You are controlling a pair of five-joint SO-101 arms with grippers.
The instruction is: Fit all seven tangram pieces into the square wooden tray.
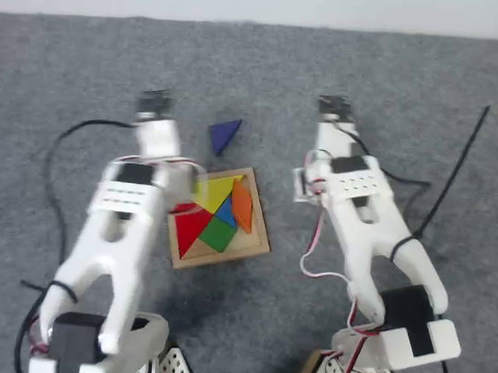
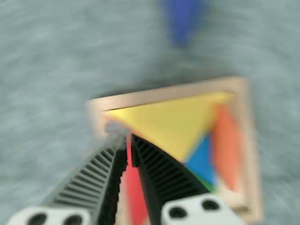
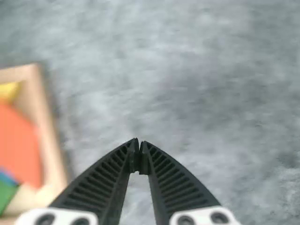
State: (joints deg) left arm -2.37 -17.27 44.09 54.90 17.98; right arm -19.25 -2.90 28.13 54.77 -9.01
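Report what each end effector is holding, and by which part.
Nothing is held. The left end effector is shut empty over a corner of the wooden tray; the right end effector is shut empty above the carpet.

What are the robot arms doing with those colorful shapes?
They're fitting puzzle pieces into a wooden tray. Several are in, including a yellow piece and a red piece. The left gripper is shut, just over the tray's corner by those two. The right gripper is shut over the gray mat beside the tray. A blue triangle lies outside.
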